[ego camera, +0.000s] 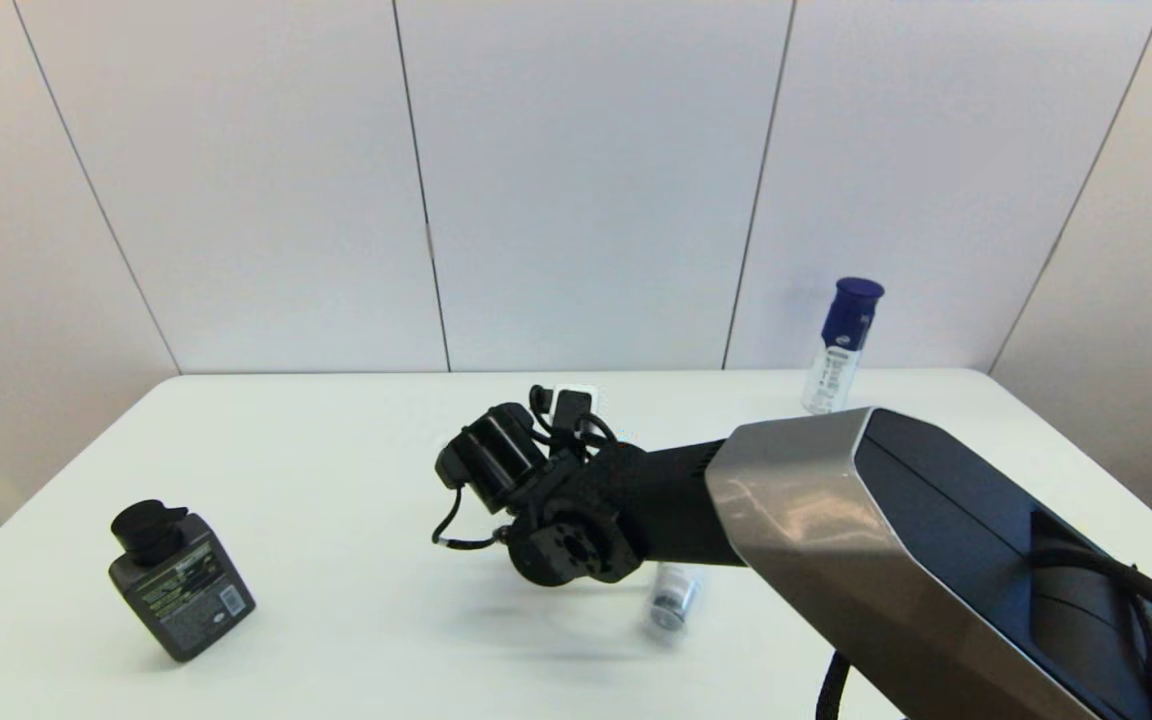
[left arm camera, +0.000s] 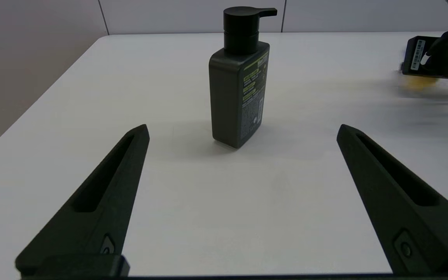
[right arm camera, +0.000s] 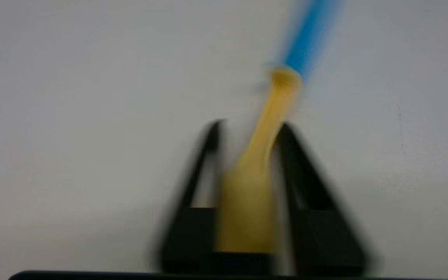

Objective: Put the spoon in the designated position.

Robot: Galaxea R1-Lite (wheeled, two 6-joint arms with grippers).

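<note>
Spoon [right arm camera: 265, 155] sits between right gripper's [right arm camera: 247, 128] narrowed jaws, arm extended mid-table.

Head cam: sitting high, looking fwd and down over the white table [ego camera: 336, 520] to the back wall; far off.
Left wrist cam: sitting low, facing across the tabletop at the dark pump bottle [left arm camera: 239, 77]; near, w/ its own fingers [left arm camera: 107, 194] framing the view.
Right wrist cam: pointing at the tabletop, v. close, blurred.
Shared: head + left wrist both showing the dark pump bottle [ego camera: 179, 585] and the right arm's wrist [left arm camera: 438, 58].
</note>
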